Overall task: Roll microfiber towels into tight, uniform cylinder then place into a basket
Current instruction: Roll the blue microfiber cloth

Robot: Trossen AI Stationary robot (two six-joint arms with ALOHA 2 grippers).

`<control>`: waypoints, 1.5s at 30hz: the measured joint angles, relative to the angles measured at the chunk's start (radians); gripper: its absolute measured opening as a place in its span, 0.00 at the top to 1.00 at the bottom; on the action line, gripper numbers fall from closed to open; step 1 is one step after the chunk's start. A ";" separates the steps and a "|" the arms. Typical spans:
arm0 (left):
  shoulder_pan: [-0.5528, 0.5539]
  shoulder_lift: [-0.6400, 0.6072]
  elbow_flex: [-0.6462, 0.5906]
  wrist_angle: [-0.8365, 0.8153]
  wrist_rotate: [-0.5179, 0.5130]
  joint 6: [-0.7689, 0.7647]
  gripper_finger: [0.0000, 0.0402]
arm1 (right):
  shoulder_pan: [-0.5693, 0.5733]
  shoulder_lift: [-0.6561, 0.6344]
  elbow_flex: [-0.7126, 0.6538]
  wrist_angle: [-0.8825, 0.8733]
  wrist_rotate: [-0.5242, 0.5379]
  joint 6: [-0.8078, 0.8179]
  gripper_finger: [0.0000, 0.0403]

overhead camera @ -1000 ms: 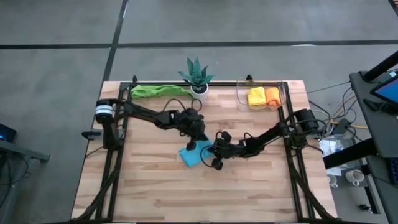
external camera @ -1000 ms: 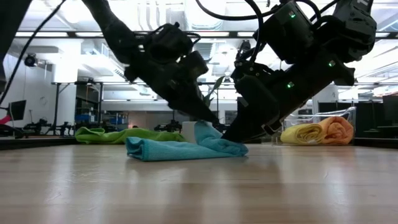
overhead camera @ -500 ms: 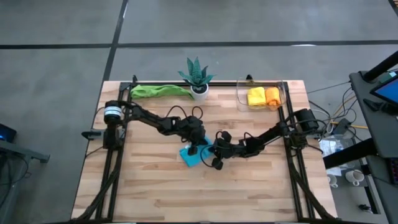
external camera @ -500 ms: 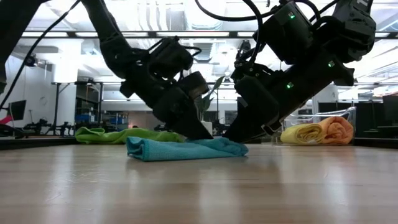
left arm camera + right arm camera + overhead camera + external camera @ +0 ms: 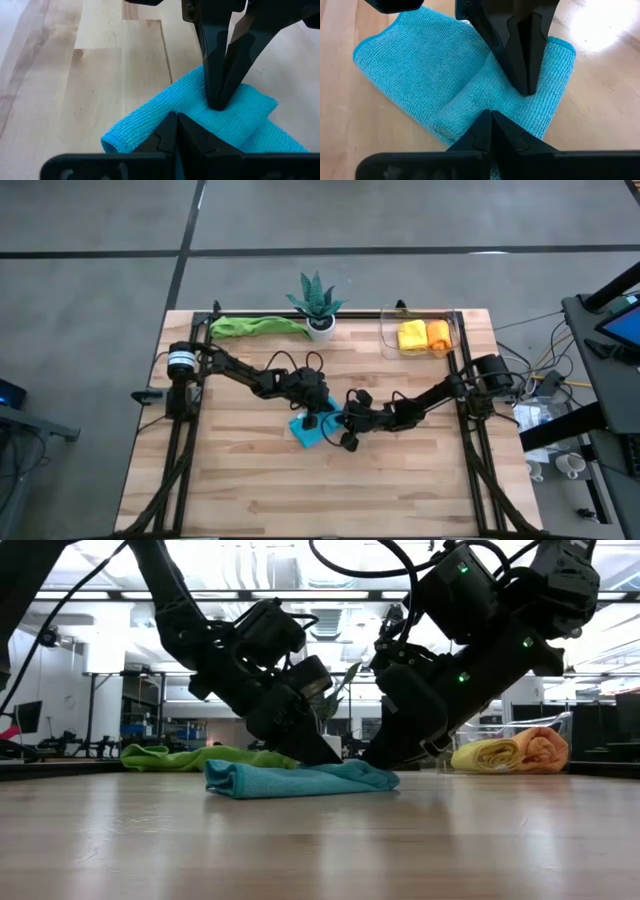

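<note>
The pale wood plank surface carries a folded blue towel near its middle. Along the far edge lie a crumpled green towel, a potted plant beside it, and a clear basket holding yellow and orange rolls.

Folded towel mid-table, rolled towels in basket — back right
</note>
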 joint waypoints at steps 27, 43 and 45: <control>-0.043 -0.191 -0.016 -0.058 -0.263 0.000 1.00 | 0.006 -0.010 -0.002 -0.032 -0.058 0.004 0.98; -0.121 -0.094 -0.027 -0.073 -0.127 -0.132 1.00 | 0.005 -0.009 -0.002 -0.027 -0.053 0.004 0.98; -0.115 -0.077 -0.026 -0.071 -0.129 -0.131 1.00 | 0.005 -0.009 -0.002 -0.027 -0.053 0.004 0.98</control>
